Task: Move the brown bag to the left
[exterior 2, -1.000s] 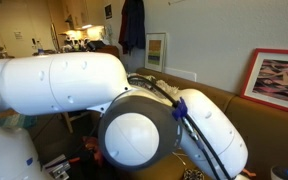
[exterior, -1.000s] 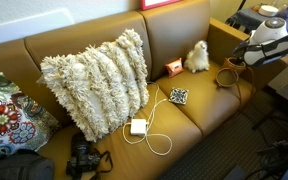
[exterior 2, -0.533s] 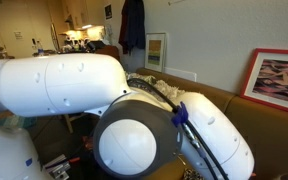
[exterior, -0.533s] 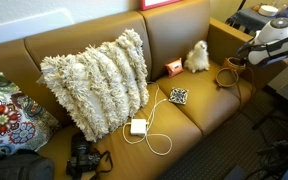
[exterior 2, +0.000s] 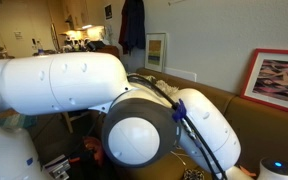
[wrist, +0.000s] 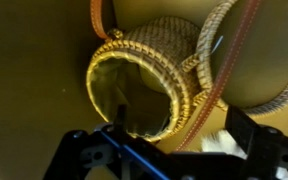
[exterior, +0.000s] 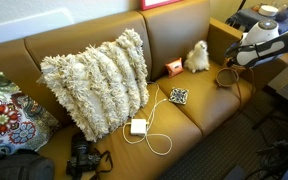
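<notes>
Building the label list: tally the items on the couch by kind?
Pillows: 2 (shaggy cream pillow, patterned pillow)
Bags: 2 (brown bag, orange-red pouch)
Plush toy: 1
Black camera: 1
White charger: 1
Patterned square: 1
Total: 8; dark shape at bottom-left corner not counted.

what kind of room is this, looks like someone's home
Most likely a living room or lounge, though it could be a staged one. A brown couch carries a shaggy pillow and a white plush toy, and in an exterior view a framed picture stands on the couch back.
</notes>
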Tool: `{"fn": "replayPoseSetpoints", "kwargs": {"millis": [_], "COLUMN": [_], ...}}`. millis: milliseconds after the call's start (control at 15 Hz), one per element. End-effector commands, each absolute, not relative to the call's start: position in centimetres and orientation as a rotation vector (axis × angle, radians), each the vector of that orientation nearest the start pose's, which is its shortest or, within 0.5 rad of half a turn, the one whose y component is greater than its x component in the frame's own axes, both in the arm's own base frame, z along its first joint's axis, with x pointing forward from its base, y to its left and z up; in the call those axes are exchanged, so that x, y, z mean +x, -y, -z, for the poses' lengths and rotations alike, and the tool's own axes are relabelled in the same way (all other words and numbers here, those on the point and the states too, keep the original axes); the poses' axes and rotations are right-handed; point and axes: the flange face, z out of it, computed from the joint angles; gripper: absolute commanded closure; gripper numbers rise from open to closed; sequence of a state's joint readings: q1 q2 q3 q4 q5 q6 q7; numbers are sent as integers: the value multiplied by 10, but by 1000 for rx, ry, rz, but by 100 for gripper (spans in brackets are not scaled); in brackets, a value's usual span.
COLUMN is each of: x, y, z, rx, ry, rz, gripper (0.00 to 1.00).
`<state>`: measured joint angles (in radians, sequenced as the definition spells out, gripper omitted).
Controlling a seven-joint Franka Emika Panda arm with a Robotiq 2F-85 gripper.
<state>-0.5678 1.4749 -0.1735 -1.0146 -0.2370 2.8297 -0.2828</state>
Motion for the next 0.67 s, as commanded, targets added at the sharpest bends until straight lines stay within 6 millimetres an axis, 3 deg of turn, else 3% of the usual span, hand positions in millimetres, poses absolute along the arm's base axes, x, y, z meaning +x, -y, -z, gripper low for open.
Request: {"fn": "replayPoseSetpoints", "kwargs": {"millis": [0,400,600], "x": [584,559,554], "y": [439,439,444], "z": [56,77,78], "rx": [-3490,-3485,-3494], "ry": [-9,59,50], "rz": [274,193,149], "gripper": [0,0,0]}}
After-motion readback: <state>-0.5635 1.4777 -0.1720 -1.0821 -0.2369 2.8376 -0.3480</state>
